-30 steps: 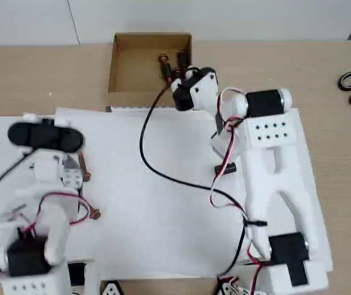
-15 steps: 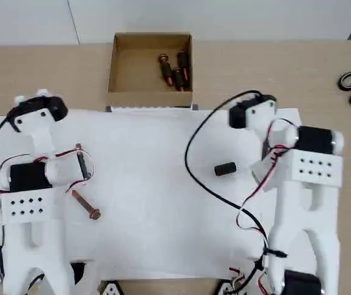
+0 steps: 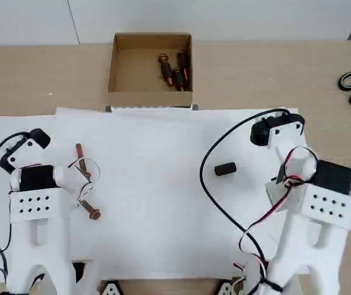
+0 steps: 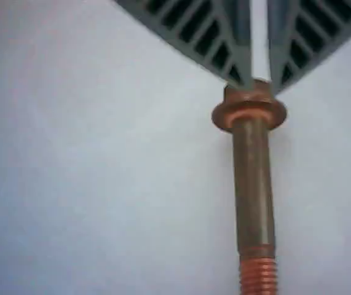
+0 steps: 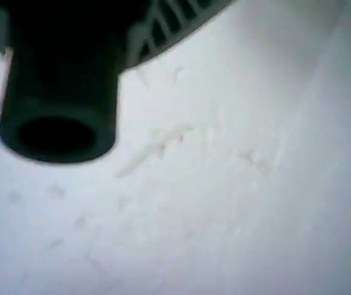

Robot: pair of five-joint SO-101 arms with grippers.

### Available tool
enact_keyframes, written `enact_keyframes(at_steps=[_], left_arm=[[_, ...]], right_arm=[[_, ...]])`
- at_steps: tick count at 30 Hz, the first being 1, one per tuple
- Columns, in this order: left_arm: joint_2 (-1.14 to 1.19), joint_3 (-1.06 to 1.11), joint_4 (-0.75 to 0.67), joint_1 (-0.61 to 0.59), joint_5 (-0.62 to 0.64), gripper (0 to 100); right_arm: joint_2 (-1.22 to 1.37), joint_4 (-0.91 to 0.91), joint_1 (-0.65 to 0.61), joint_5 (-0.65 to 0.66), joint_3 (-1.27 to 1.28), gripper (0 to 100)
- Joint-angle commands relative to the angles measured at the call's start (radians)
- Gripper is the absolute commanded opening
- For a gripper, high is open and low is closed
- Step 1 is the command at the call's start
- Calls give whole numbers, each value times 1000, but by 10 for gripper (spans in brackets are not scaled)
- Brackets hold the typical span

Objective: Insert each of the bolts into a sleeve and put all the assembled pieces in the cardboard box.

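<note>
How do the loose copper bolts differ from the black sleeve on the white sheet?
Colour: the bolts are copper, the sleeve black. Shape: each bolt is long and thin with a flanged head, the sleeve a short hollow tube. Place: the bolts lie by the left arm, the sleeve by the right arm. Shared: all lie loose on the white sheet, outside the cardboard box.

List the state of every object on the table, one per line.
Brown cardboard box: open-topped, assembled pieces inside.
Copper flanged bolt nearer the box: lying flat, unsleeved.
Second copper bolt, nearer the arm bases: lying flat, unsleeved.
Black cylindrical sleeve: on its side, bore empty.
</note>
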Motion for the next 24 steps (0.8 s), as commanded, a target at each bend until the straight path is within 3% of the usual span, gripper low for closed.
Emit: enact_keyframes(at_steps=[1,9,15,24], left_arm=[[3,12,-38,-2,5,8],[3,91,-130,3,-37,11],[20,107,-135,3,-44,122],[253,62,-180,0,-41,96]], right_arm=[[-59,-15,12,-9,6,10],[-79,-8,12,-9,12,10],[-79,-7,12,-9,12,10],[-79,-7,12,-9,12,10]])
